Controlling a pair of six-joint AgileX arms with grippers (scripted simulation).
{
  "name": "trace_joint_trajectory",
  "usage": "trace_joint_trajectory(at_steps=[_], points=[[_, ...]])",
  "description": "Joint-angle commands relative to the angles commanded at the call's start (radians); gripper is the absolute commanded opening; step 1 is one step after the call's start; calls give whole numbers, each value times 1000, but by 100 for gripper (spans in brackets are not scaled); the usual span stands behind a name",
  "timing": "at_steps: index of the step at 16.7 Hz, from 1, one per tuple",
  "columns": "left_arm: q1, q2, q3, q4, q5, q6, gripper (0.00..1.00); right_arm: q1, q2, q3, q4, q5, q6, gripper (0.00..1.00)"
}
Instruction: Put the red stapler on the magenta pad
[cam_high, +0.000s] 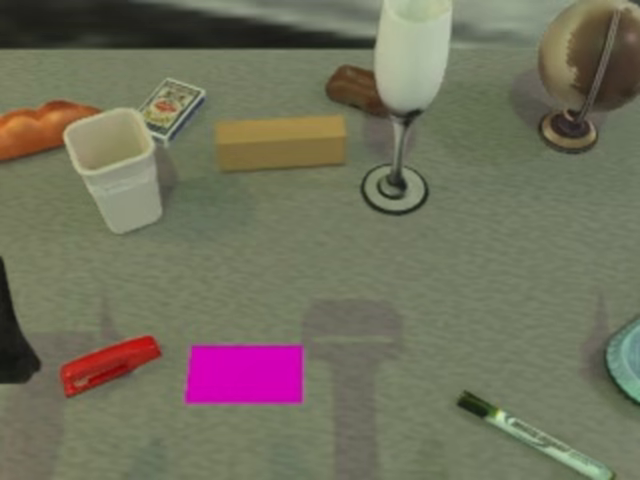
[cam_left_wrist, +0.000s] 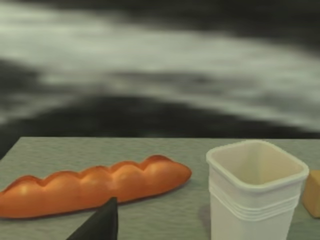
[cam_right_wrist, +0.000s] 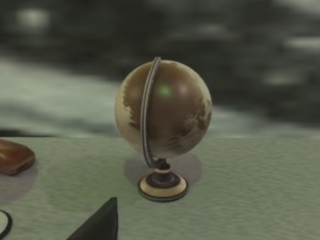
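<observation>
The red stapler (cam_high: 110, 364) lies flat near the table's front left, its length slanted. The magenta pad (cam_high: 244, 374) lies flat just to its right, a small gap apart, with nothing on it. A dark part of my left arm (cam_high: 14, 330) shows at the left edge, close to the stapler's left end and apart from it. In the left wrist view only a dark tip of my left gripper (cam_left_wrist: 102, 222) shows, facing the bread and the cup. My right arm is outside the top view. Its gripper (cam_right_wrist: 102, 222) shows as a dark tip facing the globe (cam_right_wrist: 162, 115).
At the back stand a white cup (cam_high: 115, 170), a bread loaf (cam_high: 40, 125), a card box (cam_high: 172, 108), a tan block (cam_high: 281, 142), a tall white glass (cam_high: 405, 90) and a globe (cam_high: 590, 65). A marker (cam_high: 535, 435) lies front right, a plate (cam_high: 628, 358) at the right edge.
</observation>
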Motion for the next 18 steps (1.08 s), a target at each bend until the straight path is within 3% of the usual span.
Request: trace_joint_trajectory(at_steps=[7, 18], points=[[-27, 159, 139, -121, 0, 100, 100, 0, 0, 0, 0, 0, 0, 100], [-163, 1136, 775, -732, -5, 590, 100, 0, 0, 0, 0, 0, 0, 100]])
